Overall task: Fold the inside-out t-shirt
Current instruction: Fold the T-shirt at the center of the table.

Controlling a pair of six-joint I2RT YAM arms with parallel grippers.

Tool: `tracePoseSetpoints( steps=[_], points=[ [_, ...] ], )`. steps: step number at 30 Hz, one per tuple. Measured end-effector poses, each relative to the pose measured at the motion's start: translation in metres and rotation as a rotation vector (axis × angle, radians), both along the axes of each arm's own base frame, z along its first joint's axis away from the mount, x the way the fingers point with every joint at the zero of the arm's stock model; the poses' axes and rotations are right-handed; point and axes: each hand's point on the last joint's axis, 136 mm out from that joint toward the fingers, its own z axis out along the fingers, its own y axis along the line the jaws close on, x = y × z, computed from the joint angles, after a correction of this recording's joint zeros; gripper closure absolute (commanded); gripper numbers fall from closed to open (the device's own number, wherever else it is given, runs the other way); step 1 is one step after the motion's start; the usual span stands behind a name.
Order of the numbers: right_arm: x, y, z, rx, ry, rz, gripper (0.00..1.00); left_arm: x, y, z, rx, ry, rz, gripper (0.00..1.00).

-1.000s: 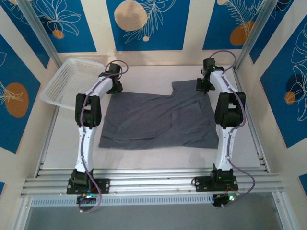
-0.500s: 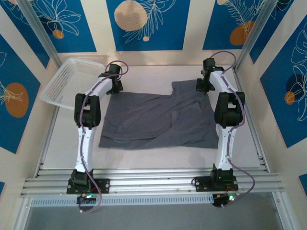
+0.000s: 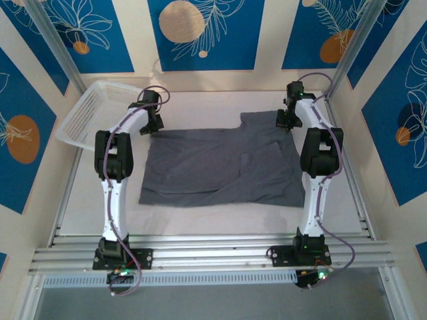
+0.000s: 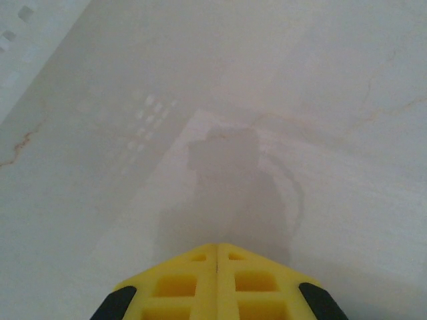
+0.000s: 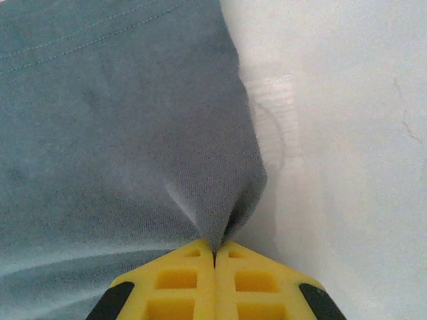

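Top external view: one slate-grey t-shirt [image 3: 220,167] lies spread almost flat on the white tabletop [image 3: 80,193] between the two arms, with a few shallow creases and one narrower part reaching toward the far right. One white mesh basket [image 3: 93,110] sits tilted at the far left corner, apart from the cloth. The left gripper [image 3: 150,127] hangs just beside the t-shirt's far left corner, and the right gripper [image 3: 285,123] is at the cloth's far right part; from this height I cannot tell how either pair of jaws stands. Left wrist view: the left gripper [image 4: 217,250] has its two yellow fingers [image 4: 177,283] pressed together with no gap and nothing between them. Below it is bare pale tabletop [image 4: 333,100] carrying one soft shadow [image 4: 227,193] of the gripper. Right wrist view: the right gripper [image 5: 215,257] has its two yellow fingers [image 5: 257,283] closed tight on a pinch of the t-shirt [image 5: 113,133], right at the cloth's edge. The fabric is drawn into a small peak where the tips meet, with folds running out from it. A line of stitching runs along the hem near the top left. Bare tabletop [image 5: 347,133] lies to the right of the cloth.
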Motion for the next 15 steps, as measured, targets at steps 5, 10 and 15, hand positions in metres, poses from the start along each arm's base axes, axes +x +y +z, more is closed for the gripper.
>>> tracePoseSetpoints(
  steps=[5, 10, 15],
  points=[
    [-0.001, 0.006, 0.006, 0.048, -0.009, -0.005, 1.00, -0.005, 0.001, 0.010, 0.000, -0.007, -0.002, 1.00],
    [-0.016, 0.006, 0.033, 0.118, -0.058, -0.039, 1.00, -0.017, 0.003, 0.046, 0.001, -0.056, -0.018, 1.00],
    [-0.042, 0.003, 0.050, 0.177, -0.101, -0.082, 1.00, -0.050, 0.007, 0.072, -0.005, -0.097, -0.022, 1.00]
  ],
)
